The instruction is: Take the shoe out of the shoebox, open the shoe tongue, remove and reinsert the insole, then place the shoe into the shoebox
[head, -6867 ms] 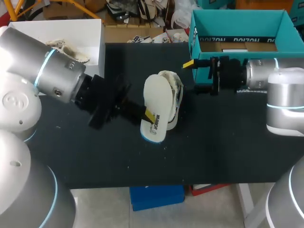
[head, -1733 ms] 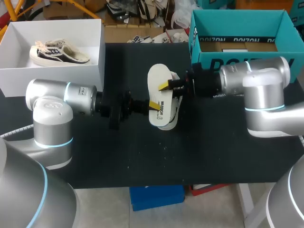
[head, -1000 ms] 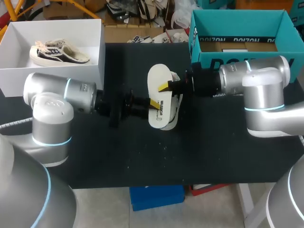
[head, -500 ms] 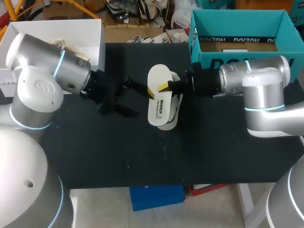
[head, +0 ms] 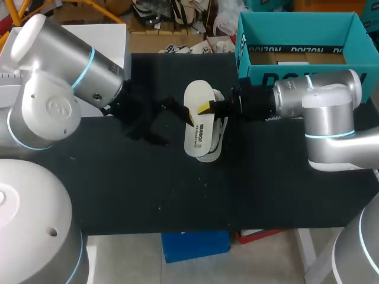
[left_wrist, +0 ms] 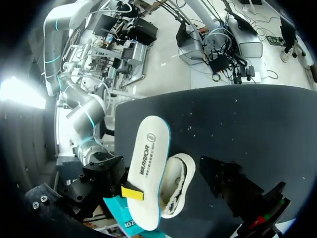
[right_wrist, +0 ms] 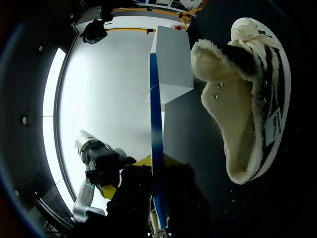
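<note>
The white insole (head: pixel 198 118) with a blue edge stands tilted over the shoe (head: pixel 218 141) at the table's middle. My right gripper (head: pixel 208 107) is shut on the insole's far-end edge. In the right wrist view the insole (right_wrist: pixel 155 114) shows edge-on between the yellow tips of the right gripper (right_wrist: pixel 157 161), and the fleece-lined shoe (right_wrist: pixel 242 104) stands on its sole beside it. My left gripper (head: pixel 176 131) stands open just left of the insole, touching nothing. The left wrist view has the insole (left_wrist: pixel 147 163) leaning on the shoe (left_wrist: pixel 176 192) ahead of its fingers.
The teal shoebox (head: pixel 296 23) stands open at the back right, behind my right arm. A white box (head: pixel 112 35) at the back left is mostly hidden by my left arm. Bare black tabletop (head: pixel 177 195) lies in front of the shoe.
My left gripper let go of the insole, opened wide and moved down and to the side. The right gripper closed on the insole and now holds it.
</note>
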